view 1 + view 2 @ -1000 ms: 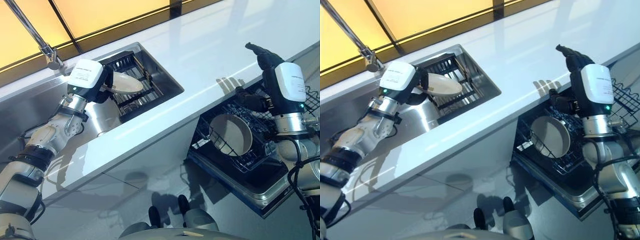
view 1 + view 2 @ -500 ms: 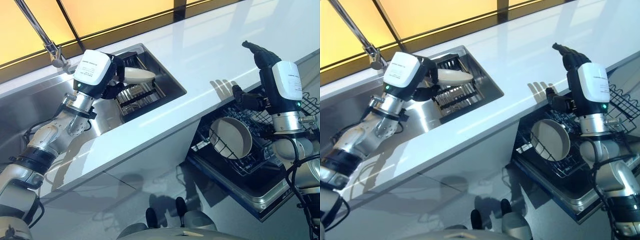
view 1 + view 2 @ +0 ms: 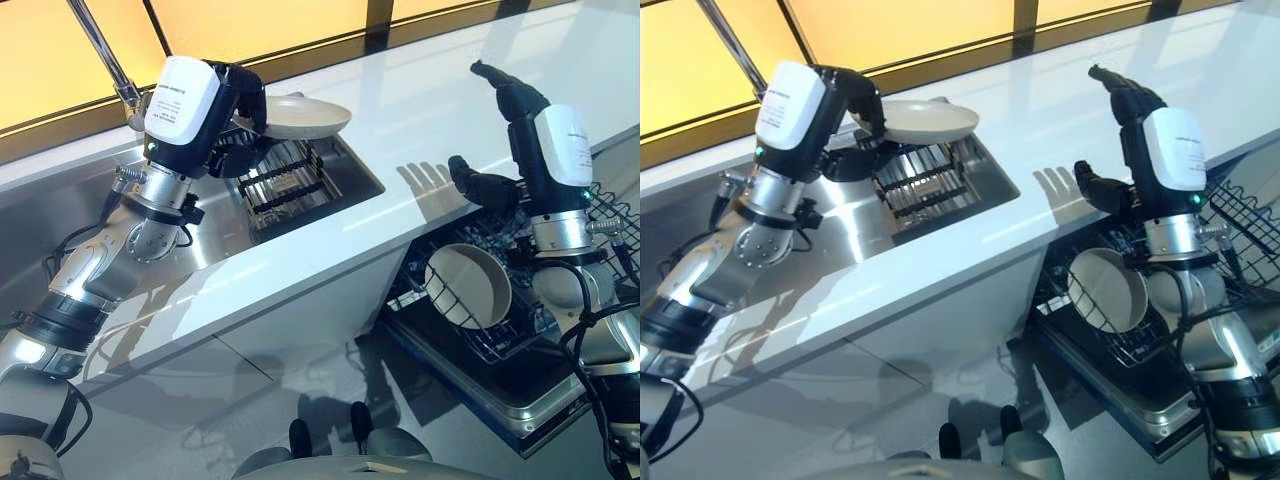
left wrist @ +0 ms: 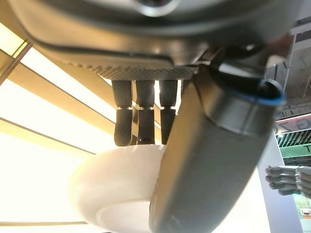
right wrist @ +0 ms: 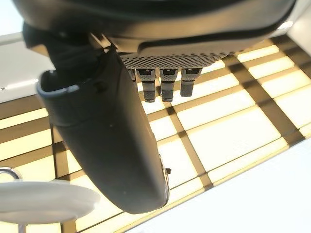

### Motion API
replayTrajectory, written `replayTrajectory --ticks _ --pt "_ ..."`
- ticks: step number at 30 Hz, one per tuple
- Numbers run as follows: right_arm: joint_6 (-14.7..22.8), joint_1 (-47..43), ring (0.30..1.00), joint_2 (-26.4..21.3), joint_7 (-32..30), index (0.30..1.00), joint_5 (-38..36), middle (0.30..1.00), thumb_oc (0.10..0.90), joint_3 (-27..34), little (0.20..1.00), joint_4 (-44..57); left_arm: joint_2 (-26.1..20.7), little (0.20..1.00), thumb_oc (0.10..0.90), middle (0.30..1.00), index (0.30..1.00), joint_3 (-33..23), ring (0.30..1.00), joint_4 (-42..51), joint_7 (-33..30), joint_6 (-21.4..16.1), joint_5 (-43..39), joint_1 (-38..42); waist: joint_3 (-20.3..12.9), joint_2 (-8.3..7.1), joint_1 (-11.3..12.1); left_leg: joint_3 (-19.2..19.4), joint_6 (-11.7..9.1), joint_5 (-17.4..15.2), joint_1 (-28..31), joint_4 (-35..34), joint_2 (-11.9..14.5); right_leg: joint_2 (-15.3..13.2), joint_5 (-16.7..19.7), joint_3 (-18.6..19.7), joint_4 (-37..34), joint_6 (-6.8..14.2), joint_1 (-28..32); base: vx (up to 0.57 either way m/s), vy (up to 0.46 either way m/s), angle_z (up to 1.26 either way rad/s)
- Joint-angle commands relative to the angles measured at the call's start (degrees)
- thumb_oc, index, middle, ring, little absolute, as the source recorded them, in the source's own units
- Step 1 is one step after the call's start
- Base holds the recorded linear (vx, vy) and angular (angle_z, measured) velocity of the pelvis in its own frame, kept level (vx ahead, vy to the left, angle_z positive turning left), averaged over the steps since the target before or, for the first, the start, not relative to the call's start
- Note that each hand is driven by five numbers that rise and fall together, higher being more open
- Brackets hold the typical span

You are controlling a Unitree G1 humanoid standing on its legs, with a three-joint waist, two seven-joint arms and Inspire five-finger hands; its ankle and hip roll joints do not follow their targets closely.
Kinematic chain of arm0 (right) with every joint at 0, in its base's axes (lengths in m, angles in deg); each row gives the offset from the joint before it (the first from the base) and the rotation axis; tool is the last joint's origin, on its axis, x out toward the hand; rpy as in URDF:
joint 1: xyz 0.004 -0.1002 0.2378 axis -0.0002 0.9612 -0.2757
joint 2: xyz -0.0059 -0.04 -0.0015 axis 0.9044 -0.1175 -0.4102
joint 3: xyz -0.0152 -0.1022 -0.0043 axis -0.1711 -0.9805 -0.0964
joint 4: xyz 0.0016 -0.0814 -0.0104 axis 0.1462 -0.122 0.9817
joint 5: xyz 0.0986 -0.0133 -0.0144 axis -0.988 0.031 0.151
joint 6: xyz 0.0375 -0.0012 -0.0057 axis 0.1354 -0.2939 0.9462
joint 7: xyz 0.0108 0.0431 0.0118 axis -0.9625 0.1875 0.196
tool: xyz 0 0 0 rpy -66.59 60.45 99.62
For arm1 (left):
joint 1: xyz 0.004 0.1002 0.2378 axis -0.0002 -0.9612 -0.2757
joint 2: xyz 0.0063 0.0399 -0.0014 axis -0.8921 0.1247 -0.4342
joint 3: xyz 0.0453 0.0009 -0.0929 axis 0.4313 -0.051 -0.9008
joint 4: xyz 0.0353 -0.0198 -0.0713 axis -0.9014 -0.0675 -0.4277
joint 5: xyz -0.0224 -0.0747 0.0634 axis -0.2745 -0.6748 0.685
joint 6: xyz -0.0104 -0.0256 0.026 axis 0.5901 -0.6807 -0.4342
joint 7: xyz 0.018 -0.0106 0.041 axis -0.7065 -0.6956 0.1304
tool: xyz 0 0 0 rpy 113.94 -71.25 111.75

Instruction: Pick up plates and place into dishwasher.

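Note:
My left hand (image 3: 240,100) is shut on the rim of a cream plate (image 3: 305,117), holding it level above the sink rack (image 3: 285,175). In the left wrist view the plate (image 4: 116,189) sits pinched between my fingers (image 4: 138,116) and thumb. My right hand (image 3: 500,100) is raised above the countertop's edge with fingers straight, open and holding nothing. Below it the dishwasher's lower rack (image 3: 480,310) is pulled out, with another cream plate (image 3: 467,285) standing on edge in it.
A steel sink (image 3: 200,210) is set into the long white countertop (image 3: 400,120). A tap (image 3: 105,55) rises at the sink's back. The open dishwasher door (image 3: 500,390) juts out low on the right. Yellow window panels run behind the counter.
My left hand has lifted the plate out of the sink rack and turned it from tilted to level, up and to the right. The right hand has stayed raised.

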Motion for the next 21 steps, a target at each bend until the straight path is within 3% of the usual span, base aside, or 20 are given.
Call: replayTrajectory --ticks 1,21 --pt "1.73 -7.04 0.9 -0.06 -0.56 0.9 -2.44 0.9 0.8 -0.57 0.9 1.78 -0.06 0.2 0.1 0.3 0.3 -4.0 0.3 2.93 -2.19 -1.21 -4.68 4.16 -9.59 0.03 0.36 -0.36 1.22 -9.22 1.67 0.37 -2.48 3.73 -8.1 -1.11 0.33 1.62 3.73 0.0 0.0 0.0" --pt "-2.52 -17.78 0.9 4.0 2.64 0.9 -1.68 0.9 0.8 -10.55 0.9 -0.44 6.08 0.2 0.1 0.3 0.3 0.91 0.3 7.71 3.19 -0.92 -8.43 9.82 -9.88 -0.17 1.32 -1.09 1.29 -9.16 1.74 0.37 -2.56 3.59 -8.03 -1.6 0.33 1.53 3.92 0.0 0.0 0.0"
